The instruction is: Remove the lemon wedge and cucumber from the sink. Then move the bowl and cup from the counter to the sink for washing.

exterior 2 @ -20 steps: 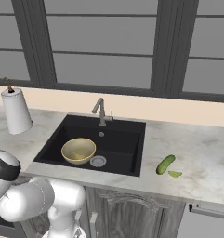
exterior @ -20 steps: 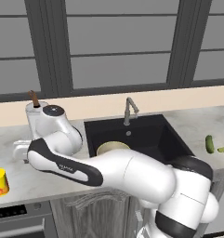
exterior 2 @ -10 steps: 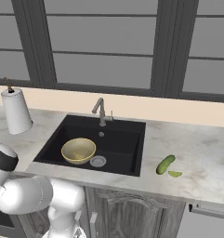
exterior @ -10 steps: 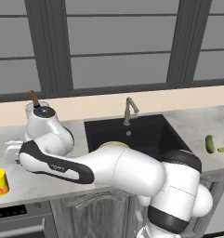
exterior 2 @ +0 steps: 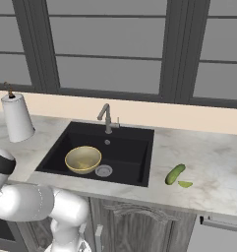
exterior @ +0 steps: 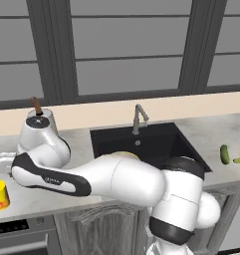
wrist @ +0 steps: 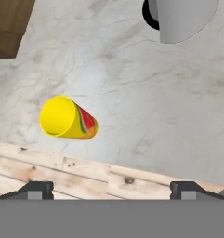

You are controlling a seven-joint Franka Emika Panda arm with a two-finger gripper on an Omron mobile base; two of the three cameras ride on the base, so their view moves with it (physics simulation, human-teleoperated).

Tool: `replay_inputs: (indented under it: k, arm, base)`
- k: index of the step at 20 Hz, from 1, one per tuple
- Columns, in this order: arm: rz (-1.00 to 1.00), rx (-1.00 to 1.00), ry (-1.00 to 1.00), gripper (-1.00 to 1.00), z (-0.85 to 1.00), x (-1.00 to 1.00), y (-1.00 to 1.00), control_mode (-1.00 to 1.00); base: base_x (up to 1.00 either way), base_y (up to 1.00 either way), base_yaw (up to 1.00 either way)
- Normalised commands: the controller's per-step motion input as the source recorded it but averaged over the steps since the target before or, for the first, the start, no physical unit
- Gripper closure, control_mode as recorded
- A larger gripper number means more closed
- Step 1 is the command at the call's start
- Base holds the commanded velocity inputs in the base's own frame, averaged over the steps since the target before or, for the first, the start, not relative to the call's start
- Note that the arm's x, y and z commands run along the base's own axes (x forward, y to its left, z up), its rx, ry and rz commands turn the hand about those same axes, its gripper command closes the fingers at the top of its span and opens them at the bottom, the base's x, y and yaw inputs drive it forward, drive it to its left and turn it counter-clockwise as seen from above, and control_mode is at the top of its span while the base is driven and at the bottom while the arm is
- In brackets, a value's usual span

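The cup (wrist: 68, 118) is bright yellow with red and a bit of green on its side. It stands on the counter (wrist: 146, 93), which is light grey with thin darker lines like marble. The sink (exterior 2: 127, 150) is black, with a round silver drain (exterior 2: 103, 171) and a grey faucet (exterior 2: 106, 117). Inside the sink, the bowl (exterior 2: 83, 159) is tan-olive outside and speckled beige inside. To the right of the sink, the cucumber (exterior 2: 174, 174) is dark green and the lemon wedge (exterior 2: 185, 184) beside it is yellow-green. Left of the sink stands a white paper towel roll (exterior 2: 16, 117) with a brown top.
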Motion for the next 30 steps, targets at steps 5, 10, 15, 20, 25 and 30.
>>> replay_inputs:
  k: [5, 10, 15, 20, 25, 30]
  arm:
    - [0.00, 0.00, 0.01, -1.00, -0.12, 0.11, 0.16, -1.00]
    - [0.00, 0.00, 0.06, -1.00, -0.14, 0.12, 0.13, -1.00]
    - [0.00, 0.00, 0.06, -1.00, -0.11, 0.10, 0.17, -1.00]
    - [0.00, 0.00, 0.00, -1.00, -0.08, 0.07, 0.19, -1.00]
    - [0.00, 0.00, 0.00, -1.00, -0.07, 0.02, 0.19, -1.00]
    - [0.00, 0.00, 0.01, -1.00, -0.09, 0.02, 0.14, -1.00]
  base:
    - [0.00, 0.00, 0.00]
    - [0.00, 0.00, 0.00]
    - [0.00, 0.00, 0.00]
    - [0.00, 0.00, 0.00]
    - [0.00, 0.00, 0.00]
    - [0.00, 0.00, 0.00]
